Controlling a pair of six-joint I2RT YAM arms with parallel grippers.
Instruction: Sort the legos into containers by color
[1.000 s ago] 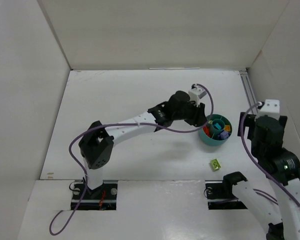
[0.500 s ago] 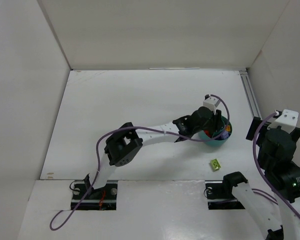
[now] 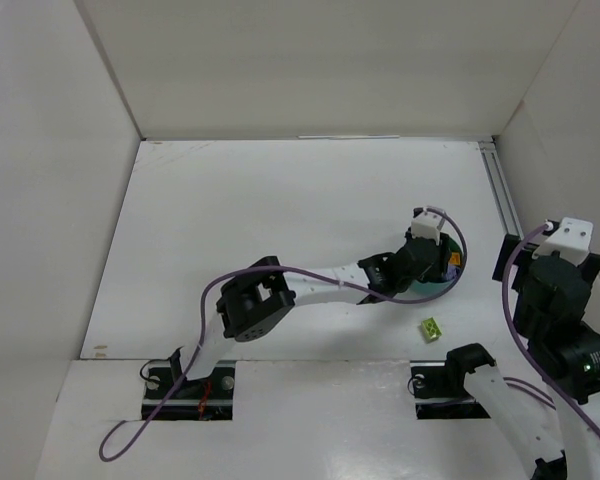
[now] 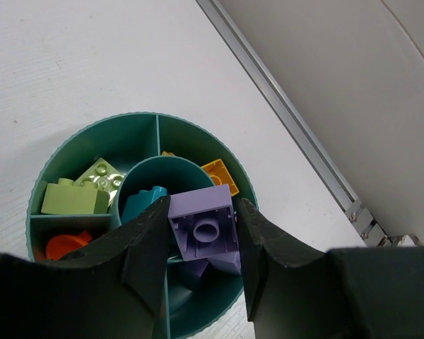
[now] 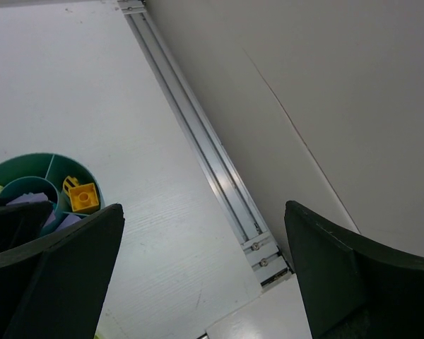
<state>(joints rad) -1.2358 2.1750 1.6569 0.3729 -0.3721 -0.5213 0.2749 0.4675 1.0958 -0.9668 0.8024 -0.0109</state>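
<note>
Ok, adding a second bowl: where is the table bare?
Bare: the wide table stretch between the back wall and the left arm, left of the teal bowl. Crowded: the right side, with the left pincer holding a purple brick over the bowl, a pale green brick, the right arm.

Bowl [image 3: 443,286] mostly hidden under left arm [image 3: 320,285]; red piece [image 4: 65,245] partly hidden.

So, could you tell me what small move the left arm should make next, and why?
Probably nudge the left gripper slightly off the central cup before any release. It is shut on a purple brick above the teal bowl, partly over the cup holding a teal piece, while another purple piece lies in the compartment beside the cup.
</note>
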